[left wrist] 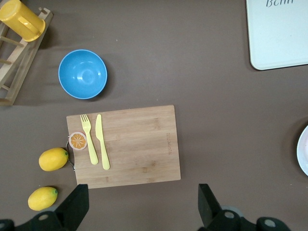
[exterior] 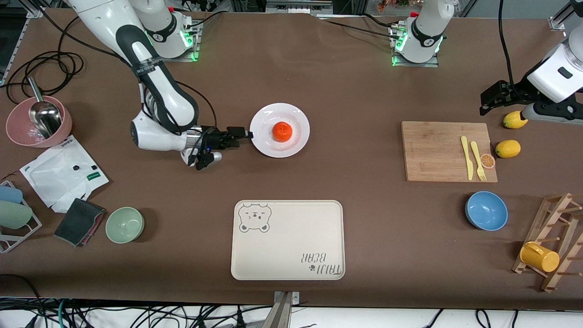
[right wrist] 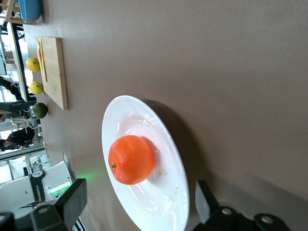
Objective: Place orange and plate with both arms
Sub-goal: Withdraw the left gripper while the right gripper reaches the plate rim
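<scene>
Here, the bear tray (exterior: 288, 240) lies nearest. Farther up the tabletop (exterior: 364, 91), the orange (exterior: 282, 131) sits on the plate (exterior: 298, 146). The right claw (exterior: 246, 135), spread wide at the rim, could tip it, rolling the fruit off. The left claw (exterior: 483, 104), also wide, waits above the lemons (exterior: 508, 148).

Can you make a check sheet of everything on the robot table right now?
Surface: brown table, flat.
Job's things: orange sits in the middle of the plate; plate lies on the table, farther from the camera than the bear tray.
Clutter: board with knife, fork and orange slice; two lemons; blue bowl; green bowl; pink bowl with scoop; rack with yellow cup.
Claws: right claw open, low, at the plate's rim; left claw open, waits near the lemons.
Cables: black coil by the pink bowl.
Surroundings: more cables below the table edge.
</scene>
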Action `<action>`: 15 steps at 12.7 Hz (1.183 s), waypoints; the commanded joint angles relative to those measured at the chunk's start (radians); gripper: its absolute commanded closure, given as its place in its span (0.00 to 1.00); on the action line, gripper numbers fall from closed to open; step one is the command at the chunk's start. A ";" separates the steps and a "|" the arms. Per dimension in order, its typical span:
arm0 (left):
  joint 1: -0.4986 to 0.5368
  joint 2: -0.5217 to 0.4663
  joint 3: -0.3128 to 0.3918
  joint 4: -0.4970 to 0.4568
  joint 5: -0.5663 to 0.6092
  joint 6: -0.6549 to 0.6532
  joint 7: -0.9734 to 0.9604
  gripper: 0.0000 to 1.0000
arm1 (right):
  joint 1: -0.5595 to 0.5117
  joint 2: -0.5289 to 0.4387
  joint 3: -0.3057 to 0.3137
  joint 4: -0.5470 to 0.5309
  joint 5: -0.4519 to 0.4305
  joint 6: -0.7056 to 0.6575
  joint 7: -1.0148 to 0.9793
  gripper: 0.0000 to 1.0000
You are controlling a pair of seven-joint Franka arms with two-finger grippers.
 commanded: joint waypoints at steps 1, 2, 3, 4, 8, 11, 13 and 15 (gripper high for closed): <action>0.014 0.000 -0.014 0.017 0.021 -0.028 0.005 0.00 | -0.009 0.015 0.044 -0.015 0.041 0.060 -0.033 0.00; 0.014 0.000 -0.014 0.020 0.019 -0.028 -0.003 0.00 | -0.009 0.024 0.047 -0.015 0.041 0.080 -0.040 0.00; 0.014 -0.002 -0.014 0.022 0.019 -0.032 -0.003 0.00 | -0.009 0.029 0.047 -0.015 0.043 0.086 -0.060 0.00; 0.014 0.000 -0.014 0.023 0.019 -0.030 -0.003 0.00 | -0.009 0.038 0.047 -0.015 0.043 0.088 -0.078 0.00; 0.014 0.000 -0.014 0.023 0.019 -0.039 -0.003 0.00 | -0.009 0.070 0.048 -0.018 0.146 0.091 -0.169 0.00; 0.016 -0.002 -0.013 0.025 0.021 -0.064 -0.001 0.00 | -0.008 0.076 0.048 -0.027 0.166 0.091 -0.169 0.01; 0.016 0.002 -0.011 0.036 0.021 -0.064 -0.001 0.00 | -0.008 0.075 0.061 -0.035 0.176 0.097 -0.169 0.07; 0.014 0.002 -0.014 0.037 0.022 -0.064 -0.001 0.00 | -0.008 0.076 0.070 -0.039 0.178 0.126 -0.171 0.13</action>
